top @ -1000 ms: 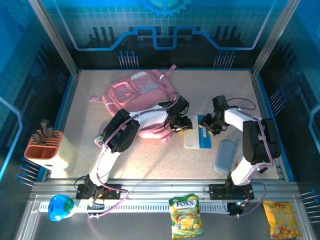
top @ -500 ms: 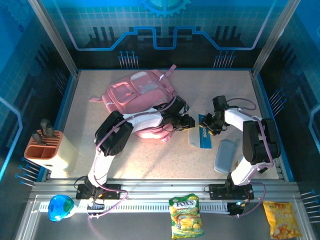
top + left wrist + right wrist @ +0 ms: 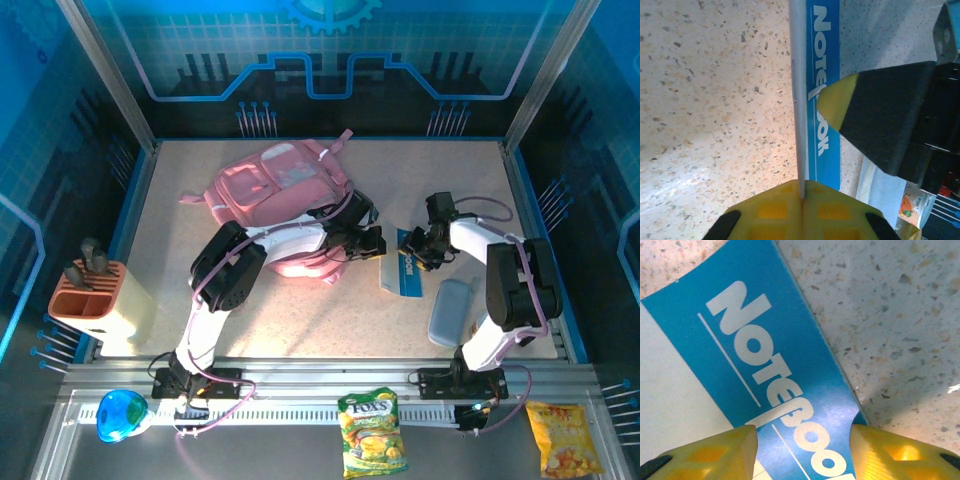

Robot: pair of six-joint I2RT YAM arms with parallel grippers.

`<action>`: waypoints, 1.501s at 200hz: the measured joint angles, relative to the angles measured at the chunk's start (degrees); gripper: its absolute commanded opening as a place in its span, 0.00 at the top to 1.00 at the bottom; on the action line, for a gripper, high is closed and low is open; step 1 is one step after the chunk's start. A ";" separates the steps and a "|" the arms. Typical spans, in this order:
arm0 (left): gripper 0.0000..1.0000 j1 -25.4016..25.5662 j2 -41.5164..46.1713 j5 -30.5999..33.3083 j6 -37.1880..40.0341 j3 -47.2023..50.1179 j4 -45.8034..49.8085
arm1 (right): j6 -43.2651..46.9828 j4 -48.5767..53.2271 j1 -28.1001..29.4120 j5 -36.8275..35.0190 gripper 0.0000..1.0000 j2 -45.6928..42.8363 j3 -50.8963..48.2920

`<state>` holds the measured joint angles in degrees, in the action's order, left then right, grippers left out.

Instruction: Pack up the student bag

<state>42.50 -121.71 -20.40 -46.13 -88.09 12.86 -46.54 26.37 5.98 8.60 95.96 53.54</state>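
Note:
The pink student bag point(image 3: 280, 195) lies at the back left of the table. Right of it a blue and white notebook point(image 3: 400, 272) rests on the table, its left edge tipped up. My left gripper point(image 3: 378, 246) is shut on that edge. In the left wrist view the yellow fingertips point(image 3: 802, 196) pinch the notebook point(image 3: 825, 75), seen edge-on. My right gripper point(image 3: 426, 254) hovers open over the notebook's right side. Its fingers point(image 3: 896, 452) stand apart on either side of the notebook point(image 3: 765, 365) cover, and one dark finger point(image 3: 885, 120) appears in the left wrist view.
A grey pencil case point(image 3: 450, 310) lies just right of the notebook. A cream holder point(image 3: 102, 300) with dark tools stands at the left edge. On the front rail lie a green snack bag point(image 3: 372, 432), a yellow snack bag point(image 3: 565, 440) and a blue object point(image 3: 120, 415).
My left gripper rose a little at the notebook and shut on its left edge, which now stands tipped up. The right gripper has stayed over the notebook.

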 measured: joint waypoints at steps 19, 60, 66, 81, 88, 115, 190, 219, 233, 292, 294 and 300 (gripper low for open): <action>1.00 -0.55 0.61 0.68 0.09 0.04 0.87 | -0.31 -0.85 -0.04 1.05 0.43 -1.77 -1.22; 1.00 -4.35 8.48 3.28 1.73 2.16 1.49 | -1.90 -5.75 -0.07 6.05 0.35 -8.20 -2.62; 1.00 -5.14 10.14 3.69 2.10 2.58 1.44 | -2.49 -7.30 -0.07 7.13 0.34 -9.38 -3.08; 1.00 -7.37 14.36 4.61 2.67 3.69 1.38 | -4.02 -11.02 -0.07 9.73 0.29 -11.91 -4.44; 1.00 -8.41 16.13 5.05 2.75 4.22 1.38 | -4.96 -12.96 -0.07 11.06 0.27 -12.94 -5.14; 1.00 -13.31 22.64 6.05 2.47 7.37 0.13 | -9.20 -18.95 0.09 14.60 0.16 -15.02 -6.58; 1.00 -19.21 36.81 11.13 -8.87 24.76 -14.16 | -26.77 -35.19 9.31 18.47 0.08 -15.63 -7.39; 1.00 -19.28 38.93 12.55 -12.39 26.71 -18.32 | -34.45 -43.63 13.40 18.93 0.08 -13.49 -7.39; 1.00 -19.32 39.30 13.05 -13.77 26.88 -19.82 | -37.40 -47.12 14.82 18.86 0.09 -12.41 -7.37; 1.00 -19.37 39.36 13.14 -17.05 27.23 -22.88 | -42.21 -54.40 18.99 15.65 0.15 -10.54 -5.95; 1.00 -19.37 39.34 13.14 -17.11 27.23 -22.99 | -42.21 -54.55 19.21 15.54 0.15 -10.49 -5.81; 1.00 -19.37 39.28 13.14 -17.31 27.23 -23.26 | -42.18 -54.88 19.69 14.93 0.17 -10.38 -5.42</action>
<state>23.14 -82.43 -7.27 -63.44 -60.86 -10.39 -88.73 -28.51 25.67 23.53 85.58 48.12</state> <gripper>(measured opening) 0.050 0.854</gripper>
